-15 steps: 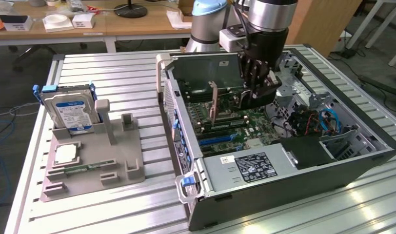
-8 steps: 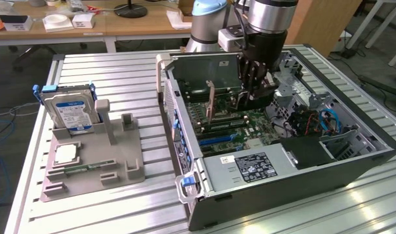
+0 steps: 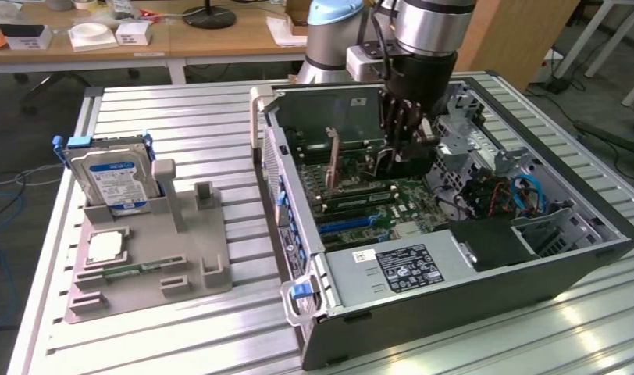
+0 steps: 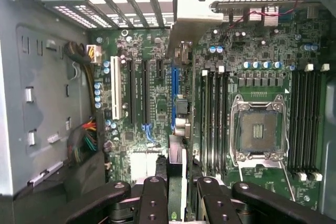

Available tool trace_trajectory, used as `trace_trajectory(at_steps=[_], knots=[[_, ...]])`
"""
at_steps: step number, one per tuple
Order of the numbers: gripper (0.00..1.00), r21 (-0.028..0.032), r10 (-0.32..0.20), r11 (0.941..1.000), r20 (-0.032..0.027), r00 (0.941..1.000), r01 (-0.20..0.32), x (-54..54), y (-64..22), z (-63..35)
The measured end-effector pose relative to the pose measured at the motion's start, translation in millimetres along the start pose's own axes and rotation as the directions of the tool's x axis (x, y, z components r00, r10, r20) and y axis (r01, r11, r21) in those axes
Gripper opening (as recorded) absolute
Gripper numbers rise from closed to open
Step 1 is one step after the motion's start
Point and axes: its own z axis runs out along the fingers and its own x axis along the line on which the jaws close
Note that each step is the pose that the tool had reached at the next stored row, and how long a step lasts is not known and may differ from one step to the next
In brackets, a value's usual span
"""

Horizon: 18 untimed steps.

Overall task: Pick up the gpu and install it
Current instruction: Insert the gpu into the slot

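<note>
The gpu [image 4: 177,156] stands on edge between my fingers, its silver bracket [image 4: 191,22] pointing toward the case's rear slot openings. My gripper [image 4: 178,184] is shut on the card, holding it directly above the blue expansion slot [image 4: 172,90] on the green motherboard [image 4: 157,103]. In the exterior view my gripper [image 3: 403,152] reaches down inside the open computer case [image 3: 567,258], and the gpu [image 3: 337,156] shows as a thin upright plate toward the exterior view's left of it. Whether the card's edge touches the slot is hidden.
An empty CPU socket [image 4: 260,129] and memory slots [image 4: 212,114] lie beside the card. The power supply [image 3: 400,266] fills the case's near corner. On the table at the exterior view's left, a grey holder [image 3: 182,258] carries a hard drive [image 3: 111,178], a processor [image 3: 107,247] and a memory stick [image 3: 140,270].
</note>
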Motion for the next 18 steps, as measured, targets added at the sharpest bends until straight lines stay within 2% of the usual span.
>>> trace_trajectory(at_steps=[3,7,8,15,16,18], knots=[[0.27,-0.0013,0.005,1.0,0.0012,1.0,-0.005,0.1,1.8,2.3],[0.27,-0.0045,0.011,0.9999,0.0119,0.9999,-0.011,0.1,4.2,3.2],[0.27,-0.0055,0.012,0.9999,0.0167,0.9998,-0.012,0.2,4.9,3.3],[0.27,-0.0097,0.011,0.9999,0.0688,0.9976,-0.011,0.4,8.2,4.3],[0.27,-0.0095,0.006,0.9999,0.0721,0.9974,-0.006,0.4,8.6,5.0],[0.27,-0.0087,-0.011,0.9999,0.0735,0.9972,0.011,0.5,9.5,6.9]])
